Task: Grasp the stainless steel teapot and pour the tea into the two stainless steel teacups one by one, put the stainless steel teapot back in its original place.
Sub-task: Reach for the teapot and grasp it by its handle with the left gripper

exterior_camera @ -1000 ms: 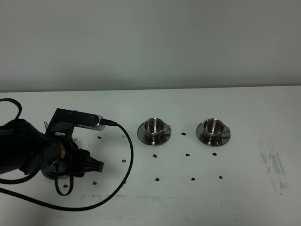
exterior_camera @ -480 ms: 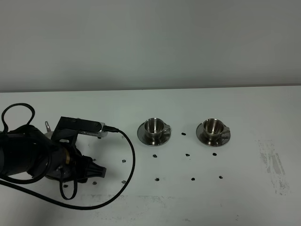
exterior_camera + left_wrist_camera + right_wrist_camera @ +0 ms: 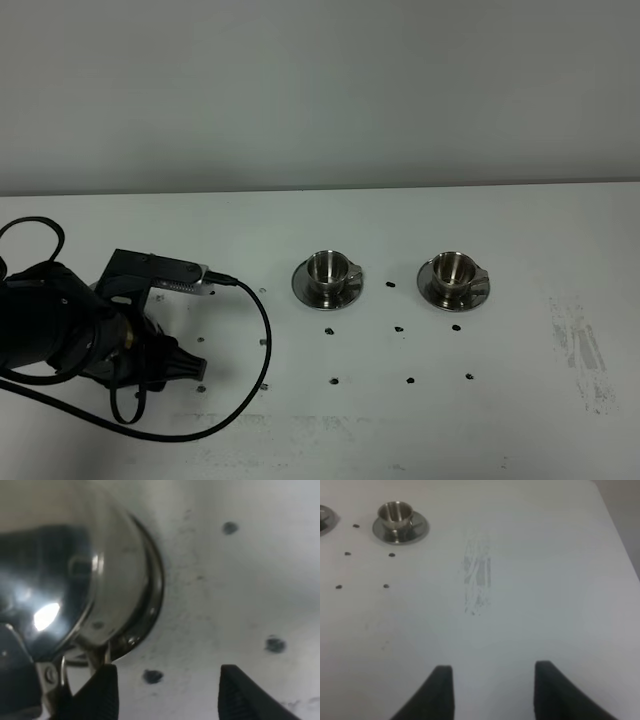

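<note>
A white counter (image 3: 520, 230) dotted with small dark marks runs back to a plain pale wall (image 3: 320, 90); a grey scuff (image 3: 575, 345) streaks its right side. Two steel cups stand side by side near the middle, well apart: the left cup (image 3: 325, 268) and the right cup (image 3: 452, 266). Each sits on one of two round cup saucers (image 3: 330, 302).

There is one teapot (image 3: 60, 580), seen only by the left wrist camera. Its shiny belly fills that view, cut off by the frame, and it sits on its own base (image 3: 155, 600), of which only a curved rim shows. Spout and lid are out of sight, and from above the dark left arm (image 3: 60, 330) and its looping cable (image 3: 268, 340) cover the pot.

The left hand (image 3: 167, 692) is released, fingers spread with bare counter between them — one finger just beside the pot's handle bracket. The right hand (image 3: 492, 690) hovers over bare counter, fingers apart, gripping nothing. What is inside the cups is too small to tell.
</note>
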Robot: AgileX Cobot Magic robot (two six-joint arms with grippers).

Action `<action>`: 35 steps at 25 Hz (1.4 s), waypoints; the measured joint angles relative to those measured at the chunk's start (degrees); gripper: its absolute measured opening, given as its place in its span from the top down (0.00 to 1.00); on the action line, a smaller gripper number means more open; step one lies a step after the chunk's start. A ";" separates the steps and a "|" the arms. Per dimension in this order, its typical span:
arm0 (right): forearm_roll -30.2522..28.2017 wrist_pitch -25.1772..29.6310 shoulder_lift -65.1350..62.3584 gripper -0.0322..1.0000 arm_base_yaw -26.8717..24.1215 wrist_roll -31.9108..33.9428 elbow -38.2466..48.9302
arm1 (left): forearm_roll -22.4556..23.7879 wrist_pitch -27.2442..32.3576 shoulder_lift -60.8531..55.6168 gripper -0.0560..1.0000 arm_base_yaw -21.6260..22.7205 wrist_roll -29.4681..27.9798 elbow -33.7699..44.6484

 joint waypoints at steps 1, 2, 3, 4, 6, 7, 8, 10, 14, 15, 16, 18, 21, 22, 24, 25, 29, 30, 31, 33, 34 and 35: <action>0.00 0.00 0.00 0.59 0.00 0.00 0.00 | 0.30 0.56 0.00 0.46 0.00 0.00 0.00; 0.00 0.00 0.00 0.59 0.00 0.00 0.00 | 0.51 1.04 0.00 0.46 0.00 0.00 0.00; 0.00 0.00 0.00 0.59 0.00 0.00 0.00 | 0.64 1.45 0.00 0.46 0.00 0.00 0.00; 0.00 0.00 0.00 0.59 0.00 0.00 0.00 | 0.85 1.79 0.00 0.46 0.13 0.00 0.00; 0.00 0.00 0.00 0.59 0.00 0.00 0.00 | 1.07 2.50 0.00 0.46 0.49 0.00 0.00; 0.00 0.00 0.00 0.59 0.00 0.00 0.00 | 1.32 2.93 0.00 0.46 0.59 0.00 0.00; 0.00 0.00 0.00 0.59 0.00 0.00 0.00 | 1.81 3.49 0.00 0.46 0.80 0.05 0.00; 0.00 0.00 0.00 0.59 0.00 0.00 0.00 | 2.61 3.95 0.00 0.46 1.04 0.10 0.00; 0.00 0.00 0.00 0.59 0.00 0.00 0.00 | 3.56 4.54 0.00 0.46 1.68 0.65 0.00; 0.00 0.00 0.00 0.59 0.00 0.00 0.00 | 3.78 4.85 0.00 0.46 1.79 1.27 0.00; 0.00 0.00 0.00 0.59 0.00 0.00 0.00 | 3.91 5.19 0.00 0.46 1.85 2.13 0.00; 0.00 0.00 0.00 0.59 0.00 0.00 0.00 | 3.95 5.66 0.00 0.46 1.92 3.60 0.00; 0.00 0.00 0.00 0.59 0.00 0.00 0.00 | 4.07 6.35 0.00 0.46 1.92 4.44 0.00; 0.00 0.00 0.00 0.59 0.00 0.00 0.00 | 4.33 6.42 0.00 0.46 2.04 4.58 0.00; 0.00 0.00 0.00 0.59 0.00 0.00 0.00 | 5.11 6.47 0.00 0.46 2.10 4.70 0.00; 0.00 0.00 0.00 0.59 0.00 0.00 0.00 | 5.63 6.52 0.00 0.46 2.14 4.77 0.00; 0.00 0.00 0.00 0.59 0.00 0.00 0.00 | 7.69 6.63 0.00 0.46 2.59 4.77 0.00; 0.00 0.00 0.00 0.59 0.00 0.00 0.00 | 8.03 6.78 0.00 0.46 2.71 4.85 0.00; 0.00 0.00 0.00 0.59 0.00 0.00 0.00 | 8.61 7.03 0.00 0.46 2.86 4.84 0.00; 0.00 0.00 0.00 0.59 0.00 0.00 0.00 | 9.50 7.40 0.00 0.46 3.23 4.92 0.00; 0.00 0.00 0.00 0.59 0.00 0.00 0.00 | 10.07 7.63 0.00 0.46 3.34 4.98 0.00; 0.00 0.00 0.00 0.59 0.00 0.00 0.00 | 10.44 7.96 0.00 0.46 3.42 5.21 0.00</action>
